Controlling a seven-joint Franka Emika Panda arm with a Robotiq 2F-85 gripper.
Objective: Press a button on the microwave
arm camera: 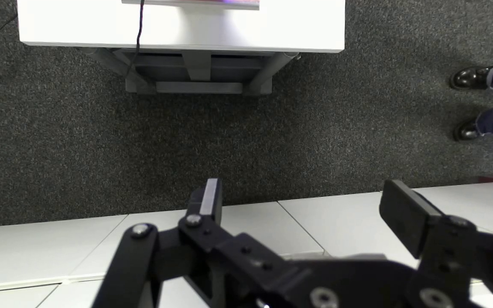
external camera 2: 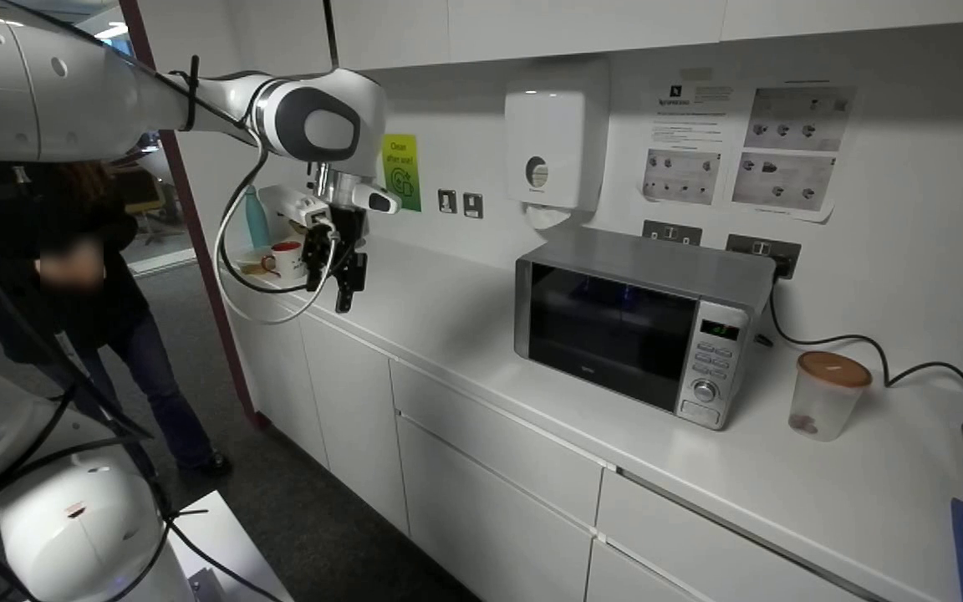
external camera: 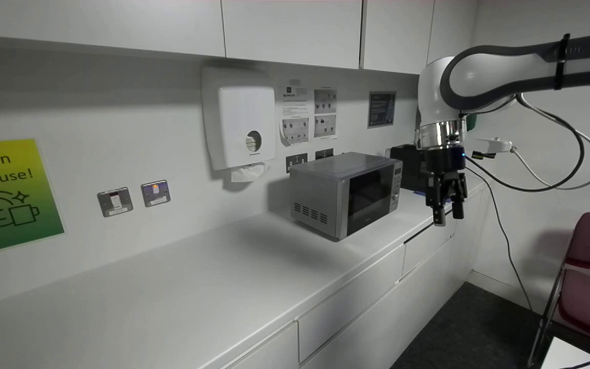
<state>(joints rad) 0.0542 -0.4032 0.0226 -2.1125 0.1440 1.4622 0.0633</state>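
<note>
Exterior views, both: white worktop (external camera: pixel 172 307), bearing the silver-grey microwave (external camera 2: pixel 628 326) right of centre in each frame. Robotiq gripper (arm camera: pixel 304 199): fingers (arm camera: pixel 209 197) spread wide with nothing between them, lower part of the wrist view; well apart from the microwave. Progress, as judged: no press shown as done; approach, aiming and push all left. Orange-lidded plastic tub (external camera 2: pixel 824 405): right side, in an exterior view only. Control panel (external camera 2: pixel 710 365): plainly laid out in an exterior view, right of centre; missing from the wrist view, as is the whole microwave. Vent slots (external camera: pixel 314 213): near centre, in an exterior view only. Display (external camera 2: pixel 720 330): lit green, characters too small to read. Rotary knob (external camera 2: pixel 705 390): below it. Button grid (external camera 2: pixel 712 360): between the two, nothing touching.
</note>
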